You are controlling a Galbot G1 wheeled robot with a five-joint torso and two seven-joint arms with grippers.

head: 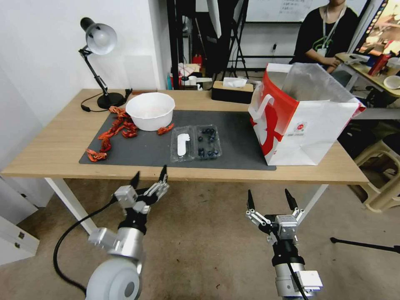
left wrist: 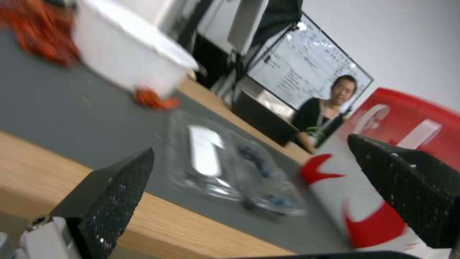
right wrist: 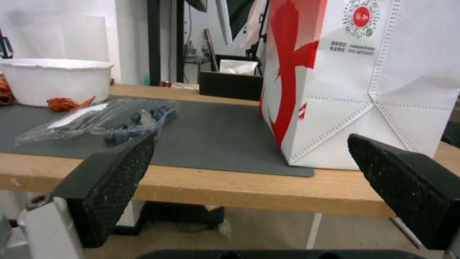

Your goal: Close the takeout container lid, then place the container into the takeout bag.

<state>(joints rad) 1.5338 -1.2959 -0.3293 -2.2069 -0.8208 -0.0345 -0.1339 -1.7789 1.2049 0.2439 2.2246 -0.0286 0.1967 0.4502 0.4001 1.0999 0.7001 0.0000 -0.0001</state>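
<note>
Small clear plastic clamshell takeout container (head: 196,143), frame centre, labelled clear lid (head: 182,144) flat open; left gripper (head: 148,178) and right gripper (head: 268,198) spread empty below: fold lid squarely over blueberries.

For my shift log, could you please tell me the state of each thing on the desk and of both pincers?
Clear plastic clamshell takeout container: open, lying flat.
White-labelled clear lid: folded back.
Red-and-white paper takeout bag: upright, mouth open.
Round white bowl: upright.
Left pincer: open.
Right pincer: open.
</note>
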